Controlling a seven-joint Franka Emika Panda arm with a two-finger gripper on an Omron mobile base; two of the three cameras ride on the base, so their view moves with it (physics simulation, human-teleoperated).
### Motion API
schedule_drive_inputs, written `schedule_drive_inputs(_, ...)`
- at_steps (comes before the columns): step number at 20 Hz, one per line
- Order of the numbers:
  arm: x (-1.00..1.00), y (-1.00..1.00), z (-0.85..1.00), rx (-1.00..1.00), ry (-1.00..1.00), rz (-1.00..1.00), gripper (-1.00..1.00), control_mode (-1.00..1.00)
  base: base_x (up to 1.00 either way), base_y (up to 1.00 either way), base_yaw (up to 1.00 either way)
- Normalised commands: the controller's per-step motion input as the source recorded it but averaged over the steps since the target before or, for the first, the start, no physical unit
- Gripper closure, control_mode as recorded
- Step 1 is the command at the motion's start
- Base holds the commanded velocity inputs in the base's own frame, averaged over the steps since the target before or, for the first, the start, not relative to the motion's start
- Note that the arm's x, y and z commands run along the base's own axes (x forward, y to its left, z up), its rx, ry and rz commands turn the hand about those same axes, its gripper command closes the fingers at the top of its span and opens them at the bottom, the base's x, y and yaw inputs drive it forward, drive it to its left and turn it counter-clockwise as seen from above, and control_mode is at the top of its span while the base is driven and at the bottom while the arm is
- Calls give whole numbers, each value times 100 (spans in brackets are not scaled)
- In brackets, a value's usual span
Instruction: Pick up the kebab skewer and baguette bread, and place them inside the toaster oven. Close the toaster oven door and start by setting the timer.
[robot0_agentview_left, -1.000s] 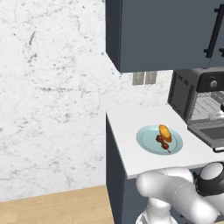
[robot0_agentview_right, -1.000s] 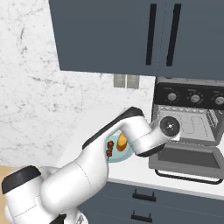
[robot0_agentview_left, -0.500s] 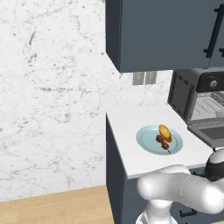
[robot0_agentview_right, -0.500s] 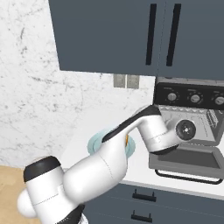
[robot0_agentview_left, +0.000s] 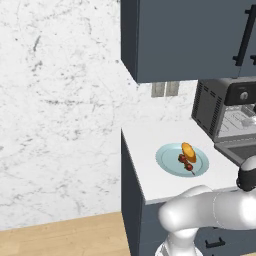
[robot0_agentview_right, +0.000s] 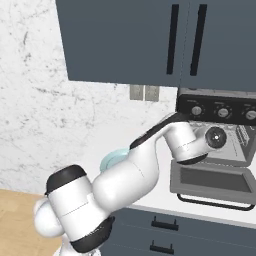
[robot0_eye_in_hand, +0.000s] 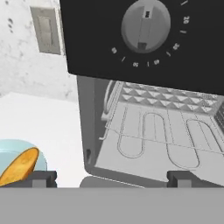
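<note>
A white marble wall (robot0_agentview_left: 60, 110) backs the white surface (robot0_agentview_left: 150, 145). Dark blue-grey upper cabinets (robot0_agentview_right: 125, 40) with black bar handles hang above. A grey double switch plate (robot0_agentview_left: 165, 89) sits beneath; light wood floor (robot0_agentview_left: 60, 237) lies below.

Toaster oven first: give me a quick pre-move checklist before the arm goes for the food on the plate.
1. Toaster oven door down and open: ok.
2. Wire rack inside the toaster oven free of items: ok as far as the hand view shows.
3. Kebab skewer on the plate: ok, lying beside the bread.
4. Baguette bread on the plate: ok, not yet moved.
5. Gripper empty, jaws wide apart: ok.
6. Gripper lined up over the plate: not ok; it faces the oven opening, with the bread at the left edge of the hand view.
</note>
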Motion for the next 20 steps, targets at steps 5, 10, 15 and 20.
schedule_drive_inputs(5,0,-41,0,4,-15,0,-100,-100,0,0,0)
schedule_drive_inputs(10,0,-5,0,1,-12,0,-100,-100,0,0,0)
schedule_drive_inputs(15,0,-19,0,5,-12,0,-100,-100,0,0,0)
schedule_drive_inputs(20,2,-8,0,3,-12,0,-100,-100,0,0,0)
